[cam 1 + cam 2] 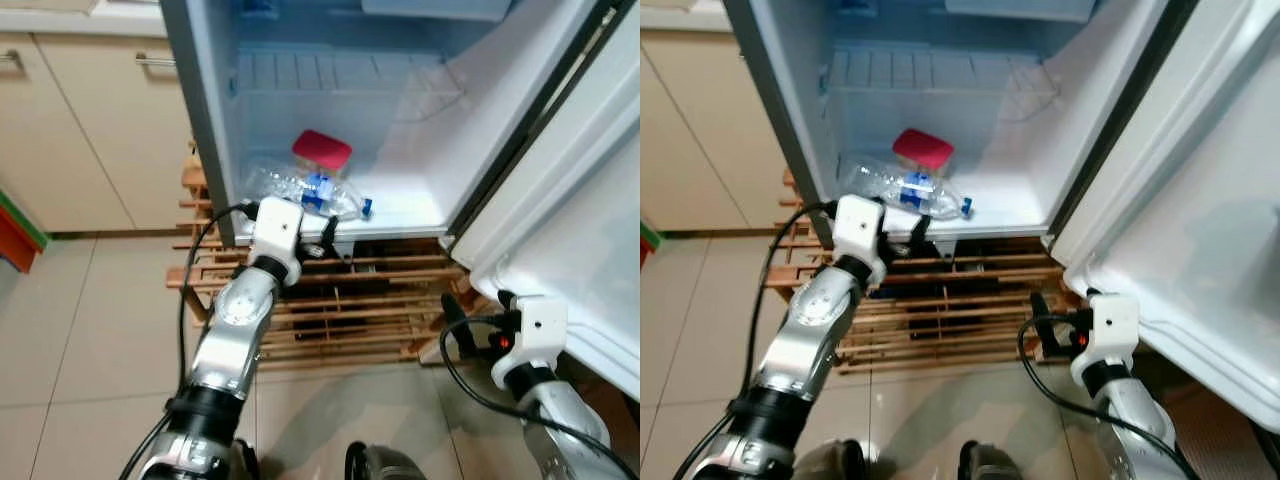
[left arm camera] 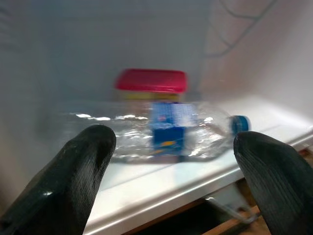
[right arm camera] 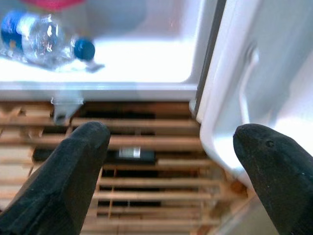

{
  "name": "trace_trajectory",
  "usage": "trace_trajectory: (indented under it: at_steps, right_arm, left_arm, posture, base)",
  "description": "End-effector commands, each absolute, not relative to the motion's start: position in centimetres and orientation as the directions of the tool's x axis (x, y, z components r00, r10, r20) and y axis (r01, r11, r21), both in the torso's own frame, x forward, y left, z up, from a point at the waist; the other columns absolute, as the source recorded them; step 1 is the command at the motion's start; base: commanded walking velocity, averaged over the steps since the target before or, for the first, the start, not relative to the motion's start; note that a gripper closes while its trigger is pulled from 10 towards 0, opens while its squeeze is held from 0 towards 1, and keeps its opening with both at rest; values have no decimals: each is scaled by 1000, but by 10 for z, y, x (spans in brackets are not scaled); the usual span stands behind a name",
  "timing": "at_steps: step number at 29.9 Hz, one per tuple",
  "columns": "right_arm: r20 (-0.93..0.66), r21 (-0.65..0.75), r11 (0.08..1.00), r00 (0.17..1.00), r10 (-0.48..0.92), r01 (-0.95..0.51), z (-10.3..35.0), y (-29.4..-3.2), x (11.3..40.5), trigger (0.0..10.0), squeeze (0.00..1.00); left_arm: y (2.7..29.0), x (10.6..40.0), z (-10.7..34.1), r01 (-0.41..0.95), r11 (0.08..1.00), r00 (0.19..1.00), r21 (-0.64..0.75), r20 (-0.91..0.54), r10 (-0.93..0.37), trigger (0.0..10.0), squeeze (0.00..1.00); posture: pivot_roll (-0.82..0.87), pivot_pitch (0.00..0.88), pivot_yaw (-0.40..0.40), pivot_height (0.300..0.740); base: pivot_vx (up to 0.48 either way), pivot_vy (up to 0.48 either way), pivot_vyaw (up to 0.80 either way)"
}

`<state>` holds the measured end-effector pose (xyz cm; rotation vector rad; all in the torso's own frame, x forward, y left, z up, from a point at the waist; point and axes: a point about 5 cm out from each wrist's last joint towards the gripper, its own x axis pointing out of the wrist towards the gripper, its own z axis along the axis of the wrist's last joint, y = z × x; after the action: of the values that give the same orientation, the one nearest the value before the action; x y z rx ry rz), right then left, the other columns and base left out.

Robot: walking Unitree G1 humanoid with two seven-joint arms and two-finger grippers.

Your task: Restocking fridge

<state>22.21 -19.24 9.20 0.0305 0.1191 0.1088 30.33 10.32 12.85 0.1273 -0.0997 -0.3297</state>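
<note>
A clear plastic water bottle [image 1: 308,192] with a blue label and blue cap lies on its side on the floor of the open fridge [image 1: 410,205]. Just behind it stands a red-lidded container [image 1: 322,150]. My left gripper [image 1: 320,242] hovers at the fridge's front lip, just short of the bottle, open and holding nothing. The left wrist view has the bottle [image 2: 161,129] lying across the gap between the fingers [image 2: 93,147], a little beyond them. My right gripper [image 1: 455,318] is open lower down, before the wooden rack near the door's bottom corner.
The fridge stands on a slatted wooden rack [image 1: 340,310]. Its white door [image 1: 590,220] swings open on the right, close to my right arm. Beige cabinets [image 1: 90,130] and an orange-and-green object [image 1: 15,240] lie to the left, over tiled floor [image 1: 90,330].
</note>
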Motion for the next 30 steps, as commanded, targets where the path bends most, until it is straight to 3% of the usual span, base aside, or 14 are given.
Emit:
trace_trajectory:
  at_steps: [1,7,12,21,25,30]
  right_arm:
    - [-114,43,997,991,72,-68,94,-197,227,10000,0]
    - [-55,39,998,997,49,-47,105,-192,237,10000,0]
    - [-50,54,997,997,62,-60,99,-181,249,10000,0]
    - [-38,80,995,997,67,-64,99,-171,266,10000,0]
    - [-32,76,995,997,69,-67,97,-170,268,10000,0]
    - [-33,73,994,996,81,-78,96,-167,270,10000,0]
  left_arm:
    - [106,291,135,299,939,940,169,116,-320,10000,0]
    - [137,256,115,203,966,978,161,20,-209,10000,0]
    - [136,240,80,235,962,970,142,-99,-222,10000,0]
    - [131,269,111,194,975,981,105,-23,-192,10000,0]
    - [127,280,120,200,969,980,148,-9,-200,10000,0]
    - [119,284,131,205,974,977,98,35,-210,10000,0]
  posture:
    - [-17,61,-66,740]
    - [24,49,-64,740]
    - [54,43,-56,740]
    - [74,32,-43,740]
    - [65,35,-37,740]
    - [54,37,-37,740]
  base:
    - [0,0,0]
    - [0,0,0]
    - [0,0,0]
    - [0,0,717]
    - [0,0,0]
    - [0,198,0]
